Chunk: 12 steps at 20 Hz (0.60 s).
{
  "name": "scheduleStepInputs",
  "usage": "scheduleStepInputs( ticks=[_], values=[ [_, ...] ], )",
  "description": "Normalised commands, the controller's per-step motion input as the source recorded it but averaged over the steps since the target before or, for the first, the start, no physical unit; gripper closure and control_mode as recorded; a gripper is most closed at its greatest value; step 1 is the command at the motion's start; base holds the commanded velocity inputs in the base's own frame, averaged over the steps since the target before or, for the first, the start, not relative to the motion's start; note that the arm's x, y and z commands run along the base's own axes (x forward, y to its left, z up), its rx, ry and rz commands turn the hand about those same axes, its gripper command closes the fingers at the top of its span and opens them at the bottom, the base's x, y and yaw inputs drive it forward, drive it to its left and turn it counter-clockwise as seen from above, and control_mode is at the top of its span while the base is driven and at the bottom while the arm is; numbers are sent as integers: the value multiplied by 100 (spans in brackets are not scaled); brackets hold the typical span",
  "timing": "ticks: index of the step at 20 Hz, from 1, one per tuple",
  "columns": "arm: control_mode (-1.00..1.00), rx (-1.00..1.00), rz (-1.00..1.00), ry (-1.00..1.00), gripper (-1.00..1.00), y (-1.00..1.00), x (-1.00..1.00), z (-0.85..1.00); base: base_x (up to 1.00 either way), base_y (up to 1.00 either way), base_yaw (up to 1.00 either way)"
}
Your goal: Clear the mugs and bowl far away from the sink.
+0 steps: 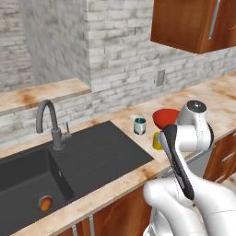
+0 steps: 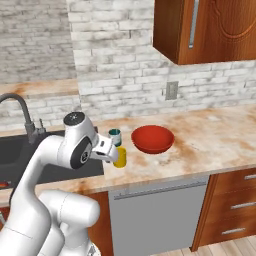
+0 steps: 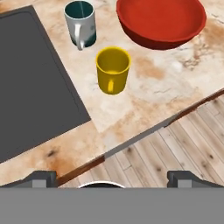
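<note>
The red bowl rests on the marble-pattern counter. The yellow mug and teal-lined mug stand just left of it, beside the arm's wrist.

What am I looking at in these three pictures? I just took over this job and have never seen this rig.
A white robot arm works at a simulated kitchen counter. Two pictures come from cameras behind the arm, left and right; the third looks along its gripper, whose dark fingertips stand wide apart, holding nothing. On the counter beside the black sink stand a yellow mug, a teal-lined mug and a red bowl. All three are upright and untouched. Something small and orange lies in the sink basin.
</note>
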Motion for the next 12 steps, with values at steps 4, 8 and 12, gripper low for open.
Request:
scheduleStepInputs(
  ticks=[4,8,12],
  values=[
    [-100,0,1,0,-100,0,33,-31,0,0,0],
    [-100,0,0,0,-100,0,30,-24,0,0,0],
    [-100,0,2,0,-100,-14,30,-19,0,0,0]
  ],
)
